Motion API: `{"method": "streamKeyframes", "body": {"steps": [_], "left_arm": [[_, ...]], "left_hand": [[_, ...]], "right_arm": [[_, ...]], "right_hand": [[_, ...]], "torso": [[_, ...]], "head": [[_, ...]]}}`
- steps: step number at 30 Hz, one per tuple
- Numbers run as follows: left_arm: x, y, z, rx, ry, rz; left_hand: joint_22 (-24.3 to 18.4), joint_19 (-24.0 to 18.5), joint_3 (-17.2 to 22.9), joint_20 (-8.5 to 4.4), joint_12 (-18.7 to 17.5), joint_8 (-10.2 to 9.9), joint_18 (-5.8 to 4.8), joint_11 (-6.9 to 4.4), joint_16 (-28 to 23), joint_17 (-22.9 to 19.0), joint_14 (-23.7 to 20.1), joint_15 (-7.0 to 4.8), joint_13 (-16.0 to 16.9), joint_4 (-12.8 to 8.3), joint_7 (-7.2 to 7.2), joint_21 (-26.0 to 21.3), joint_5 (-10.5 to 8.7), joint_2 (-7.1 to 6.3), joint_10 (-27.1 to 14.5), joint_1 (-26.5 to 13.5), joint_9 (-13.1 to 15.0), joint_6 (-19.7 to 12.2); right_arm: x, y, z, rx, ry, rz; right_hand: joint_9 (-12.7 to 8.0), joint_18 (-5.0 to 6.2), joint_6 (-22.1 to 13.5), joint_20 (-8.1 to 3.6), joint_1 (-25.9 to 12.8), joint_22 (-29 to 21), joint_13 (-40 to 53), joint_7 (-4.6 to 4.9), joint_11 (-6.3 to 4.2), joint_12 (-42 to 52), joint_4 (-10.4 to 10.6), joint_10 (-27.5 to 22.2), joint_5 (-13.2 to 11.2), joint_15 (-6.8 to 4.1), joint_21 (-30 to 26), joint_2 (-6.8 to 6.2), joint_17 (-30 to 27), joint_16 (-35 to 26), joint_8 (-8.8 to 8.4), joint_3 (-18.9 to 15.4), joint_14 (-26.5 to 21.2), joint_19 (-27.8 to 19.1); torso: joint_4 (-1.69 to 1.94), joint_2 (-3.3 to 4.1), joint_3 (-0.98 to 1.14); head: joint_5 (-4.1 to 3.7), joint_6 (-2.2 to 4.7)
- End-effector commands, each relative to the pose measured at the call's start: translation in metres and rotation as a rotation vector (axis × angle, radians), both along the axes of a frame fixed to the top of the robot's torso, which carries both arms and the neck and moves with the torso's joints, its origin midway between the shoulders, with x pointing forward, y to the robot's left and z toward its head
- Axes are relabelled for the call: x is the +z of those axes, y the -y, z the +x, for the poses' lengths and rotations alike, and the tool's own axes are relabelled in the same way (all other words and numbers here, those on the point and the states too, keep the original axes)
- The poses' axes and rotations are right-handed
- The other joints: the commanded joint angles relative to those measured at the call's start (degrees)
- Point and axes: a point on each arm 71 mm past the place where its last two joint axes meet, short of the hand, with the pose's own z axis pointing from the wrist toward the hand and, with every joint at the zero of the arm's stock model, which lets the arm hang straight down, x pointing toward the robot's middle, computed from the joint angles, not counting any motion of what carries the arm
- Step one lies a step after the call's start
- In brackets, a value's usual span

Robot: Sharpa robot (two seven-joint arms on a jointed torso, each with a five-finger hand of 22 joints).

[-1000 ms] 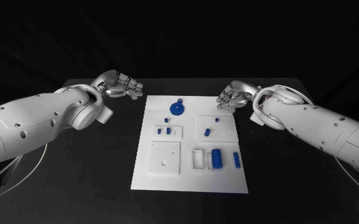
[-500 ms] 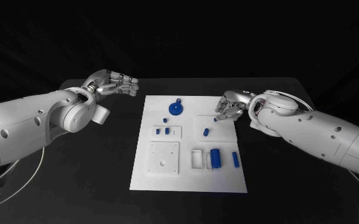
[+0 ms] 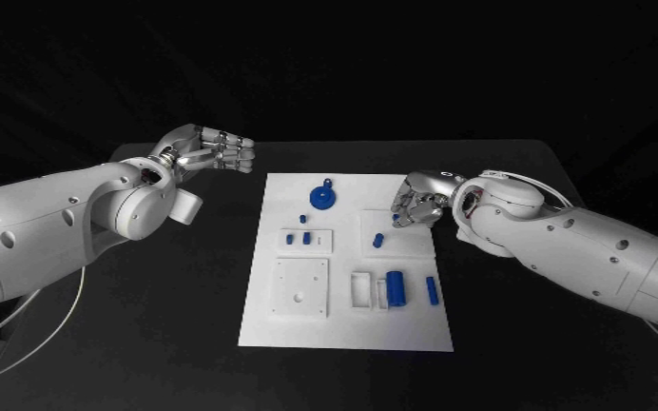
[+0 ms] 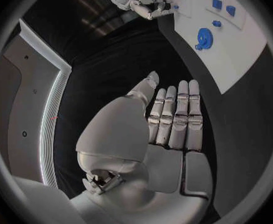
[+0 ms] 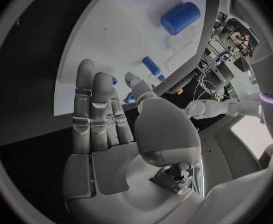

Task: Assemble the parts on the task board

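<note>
Right hand (image 3: pixel 418 200) moved from the board's far edge to hover over the small blue peg (image 3: pixel 396 220) on the task board (image 3: pixel 343 325), fingers apart, empty; left hand (image 3: pixel 213 152) idled released beside it. Risk: fingers nudging the peg sideways before pinching

The right hand (image 3: pixel 418 199) covers a small blue part (image 3: pixel 396 219) at the task board (image 3: pixel 343 321) edge (contact impossible to call), and the tiny pieces' shapes beside it are visible.
</note>
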Motion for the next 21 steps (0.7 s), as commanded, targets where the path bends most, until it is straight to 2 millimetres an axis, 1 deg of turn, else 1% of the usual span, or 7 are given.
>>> {"method": "streamKeyframes", "body": {"steps": [1, 3, 6, 9, 11, 14, 21], "left_arm": [[0.002, 0.003, 0.000, -0.019, 0.003, -0.022], [0.002, 0.003, 0.000, -0.021, 0.002, -0.022], [0.002, 0.005, 0.001, -0.025, 0.000, -0.020], [0.001, 0.006, 0.001, -0.029, -0.001, -0.017], [0.001, 0.007, 0.001, -0.033, -0.003, -0.015], [0.001, 0.008, 0.001, -0.036, -0.006, -0.014], [0.000, 0.009, 0.001, -0.042, -0.011, -0.009]], "left_hand": [[-0.2, 0.4, -0.5, -0.10, 0.2, 0.0, 0.44, 0.05, 0.1, 0.0, 0.1, -0.02, -0.1, 0.0, 0.45, 0.2, 0.38, 0.59, -0.4, 0.0, 0.0, 0.0], [-0.2, 0.4, -0.5, -0.10, 0.2, 0.0, 0.44, 0.05, 0.1, 0.0, 0.1, -0.02, -0.1, 0.0, 0.44, 0.2, 0.38, 0.59, -0.5, 0.0, 0.0, 0.0], [-0.3, 0.4, -0.5, -0.11, 0.2, 0.0, 0.44, 0.08, 0.1, 0.0, 0.2, -0.03, -0.1, -0.1, 0.44, 0.2, 0.37, 0.63, -0.5, 0.0, 0.0, 0.0], [-0.3, 0.5, -0.5, -0.14, 0.2, 0.0, 0.45, 0.08, 0.1, 0.0, 0.3, -0.06, -0.1, -0.1, 0.44, 0.2, 0.38, 0.66, -0.6, 0.0, 0.0, 0.0], [-0.4, 0.5, -0.5, -0.16, 0.2, 0.0, 0.44, 0.10, 0.1, 0.0, 0.3, -0.07, -0.1, -0.1, 0.44, 0.3, 0.40, 0.70, -0.7, 0.0, 0.0, 0.1], [-0.4, 0.5, -0.5, -0.17, 0.2, 0.0, 0.44, 0.13, 0.1, 0.0, 0.4, -0.09, -0.1, -0.1, 0.45, 0.3, 0.42, 0.73, -0.8, 0.0, 0.0, 0.1], [-0.6, 0.6, -0.7, -0.20, 0.2, 0.0, 0.42, 0.18, 0.1, 0.0, 0.5, -0.09, 0.0, -0.2, 0.45, 0.3, 0.42, 0.75, -1.0, 0.0, 0.0, 0.1]], "right_arm": [[-0.001, -0.002, -0.002, 0.006, 0.009, -0.029], [-0.002, -0.004, -0.002, 0.008, 0.015, -0.033], [-0.003, -0.007, -0.003, 0.013, 0.022, -0.039], [-0.005, -0.010, -0.005, 0.018, 0.027, -0.047], [-0.006, -0.012, -0.005, 0.020, 0.031, -0.055], [-0.008, -0.013, -0.006, 0.020, 0.039, -0.071], [-0.013, -0.014, -0.005, 0.016, 0.058, -0.105]], "right_hand": [[-0.1, -0.10, 0.3, -0.41, -0.2, 0.8, 0.0, -0.11, -0.05, -0.2, -1.2, 0.9, -0.9, -0.26, 0.6, -0.05, 0.2, 0.5, -0.20, 3.2, -0.3, -0.4], [-0.1, -0.16, 0.5, -0.53, -0.7, 1.4, 0.0, -0.14, -0.15, -0.2, -1.9, 1.3, -1.6, -0.38, 0.8, -0.19, 0.2, 0.5, -0.19, 5.5, -0.4, -0.7], [0.0, -0.19, 1.2, -0.76, -0.2, 2.2, 0.0, -0.26, -0.49, -0.2, -3.2, 2.6, -3.9, -0.59, 1.4, 0.15, 0.4, 0.6, -0.16, 9.3, -0.4, -1.0], [0.0, -0.21, 2.0, -0.93, -0.2, 3.4, 0.0, -0.37, -0.72, -0.2, -3.3, 3.5, -5.6, -0.71, 2.3, -0.54, 0.7, 1.0, -0.14, 13.9, -0.4, -1.5], [0.0, -0.21, 2.6, -1.03, -0.3, 4.8, 0.0, -0.46, -0.87, -0.2, -3.0, 4.1, -6.3, -0.80, 3.3, -1.33, 0.9, 1.3, -0.15, 17.2, -0.4, -2.1], [0.0, -0.31, 3.2, -1.21, 0.0, 5.8, 0.0, -0.55, -1.06, -0.1, -3.0, 4.8, -7.0, -0.98, 3.8, -1.52, 1.1, 1.4, -0.15, 18.8, -0.5, -2.6], [0.0, -0.17, 3.5, -1.30, 0.3, 9.1, 0.0, -0.58, -1.12, -0.1, -2.3, 5.1, -7.6, -1.05, 5.1, -2.70, 1.3, 1.5, -0.15, 22.1, -0.6, -3.8]], "torso": [[0.05, -0.05, -0.01], [0.08, -0.06, -0.02], [0.12, -0.04, -0.04], [0.11, -0.05, -0.05], [0.10, -0.05, -0.05], [0.12, -0.04, -0.07], [0.11, -0.01, -0.02]], "head": [[-0.11, -0.03], [-0.15, -0.06], [-0.18, -0.06], [-0.23, -0.10], [-0.22, -0.12], [-0.26, -0.17], [-0.17, -0.28]]}}
